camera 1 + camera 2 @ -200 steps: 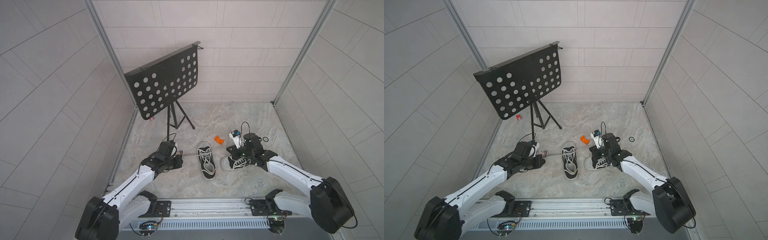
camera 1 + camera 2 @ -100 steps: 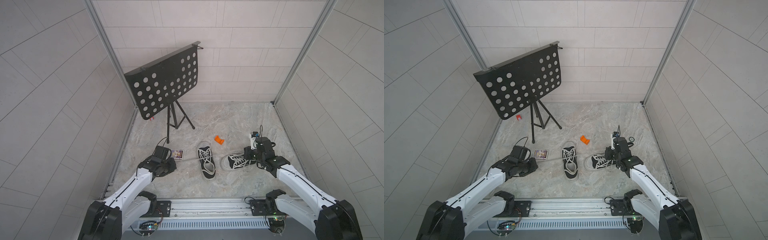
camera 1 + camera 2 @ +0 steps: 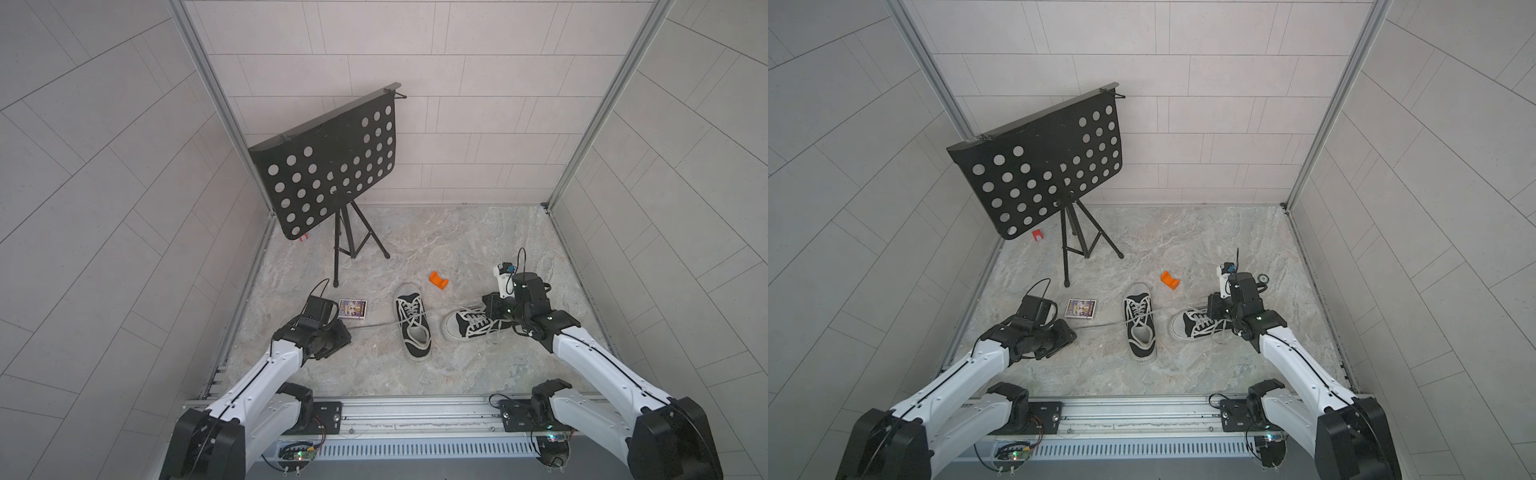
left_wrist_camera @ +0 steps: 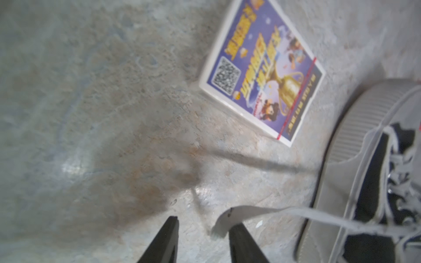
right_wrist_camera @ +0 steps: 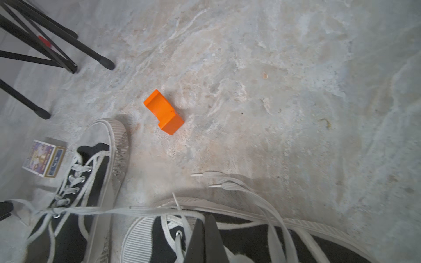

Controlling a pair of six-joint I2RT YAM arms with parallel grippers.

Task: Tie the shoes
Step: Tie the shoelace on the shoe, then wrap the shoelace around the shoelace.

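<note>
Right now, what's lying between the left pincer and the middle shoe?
One whitish lace, running from the shoe over bare floor past the card box to the left pincer, seen in both top views.

Left arm (image 3: 266, 374) and right arm (image 3: 602, 365): white link shells, black joint housings and black wrists; thin black cable loop (image 3: 322, 286) above each wrist; black shoulder bases bolted to a silver rail (image 3: 415, 409), screw heads visible; fingers (image 4: 164, 243) black, tapered to points.

Print on the card box (image 4: 262, 68) blurs beyond reading in the top views. The music stand (image 3: 324, 137) half hides a red thing (image 3: 304, 238) too small to name.
</note>
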